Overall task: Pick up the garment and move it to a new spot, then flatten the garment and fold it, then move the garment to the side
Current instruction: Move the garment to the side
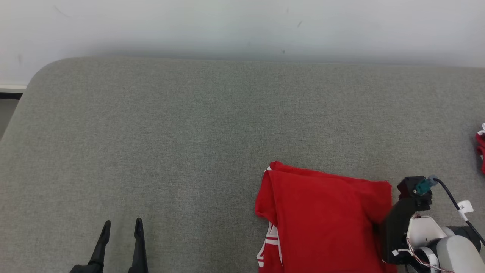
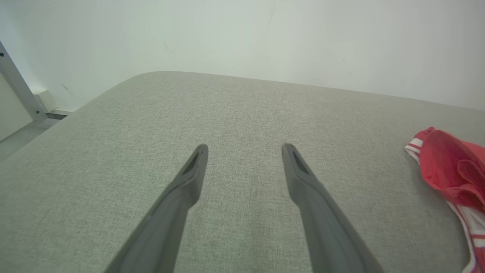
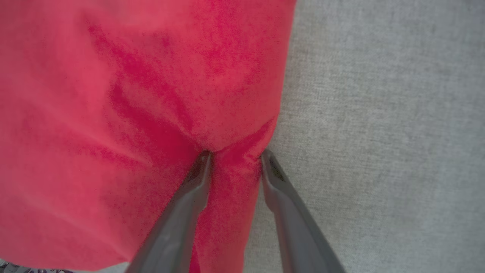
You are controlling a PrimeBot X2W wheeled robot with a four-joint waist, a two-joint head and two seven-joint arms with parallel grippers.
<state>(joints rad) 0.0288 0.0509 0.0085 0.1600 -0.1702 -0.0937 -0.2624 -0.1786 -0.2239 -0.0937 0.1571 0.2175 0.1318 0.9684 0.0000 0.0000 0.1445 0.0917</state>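
**A:** Where does the garment (image 1: 326, 220) sit against the right gripper (image 3: 235, 157)?

**B:** Its edge runs right between the jaws. In the right wrist view a raised ridge of the red cloth fills the gap and touches both fingers. The bulk of the cloth spreads ahead of the tips and off to one side of them, with bare grey padded surface (image 1: 189, 132) on the other side.

**A:** So the jaws are clamped?

**B:** They stand narrowed on that ridge, not wide. The cloth puckers at one tip, so I read it as a pinch on the garment. How firm it is I cannot tell.

**A:** Why take the edge and not the middle?

**B:** My guess is that the garment lies folded into a flat block, and an edge gives the two long fingers something to straddle. A pinch there should let the whole block be dragged or lifted aside, which looks like the last step of the task.

**A:** And the left gripper (image 1: 122, 223)?

**B:** Its jaws are wide apart with nothing between them, only grey surface under and ahead of the tips. The garment is well off to its side, at the margin of the left wrist view. It seems parked clear so it cannot snag the cloth.

**A:** Any risk?

**B:** A one-sided pinch may pull only the top layer and undo the fold. Another red piece (image 1: 481, 149) also lies beyond the right gripper, well apart from its jaws.
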